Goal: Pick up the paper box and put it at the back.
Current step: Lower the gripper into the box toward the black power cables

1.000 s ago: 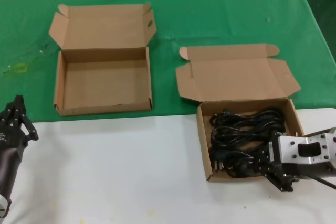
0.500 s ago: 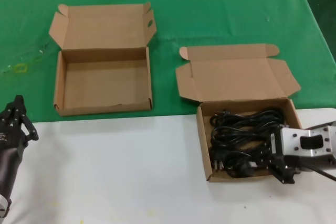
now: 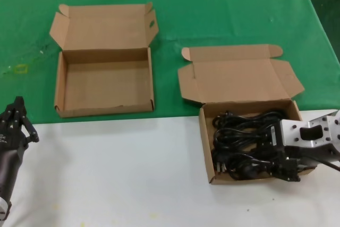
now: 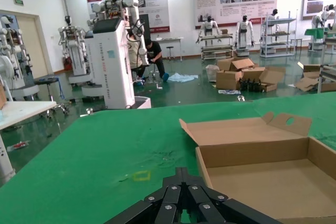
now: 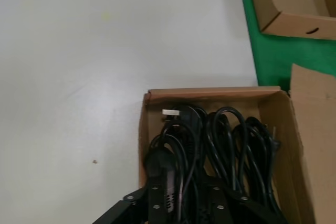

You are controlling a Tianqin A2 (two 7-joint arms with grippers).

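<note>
An open paper box (image 3: pixel 239 81) holding a coil of black power cables (image 3: pixel 241 139) stands at the near right, half on the white table and half on the green cloth. My right gripper (image 3: pixel 279 158) reaches in over the box's right side with its jaws apart, above the cables. In the right wrist view the box wall (image 5: pixel 210 94) and the cables (image 5: pixel 220 140) fill the space in front of the gripper (image 5: pixel 184 195). My left gripper (image 3: pixel 18 118) is parked at the near left, shut and empty; it also shows in the left wrist view (image 4: pixel 181 174).
A second, empty open paper box (image 3: pixel 106 86) lies on the green cloth (image 3: pixel 223 9) at the back left, also in the left wrist view (image 4: pixel 262 177). The white table top (image 3: pixel 117 174) spans the near side.
My right gripper has shifted slightly back and turned, still over the right side of the cable box. The box and the left arm have not moved.
</note>
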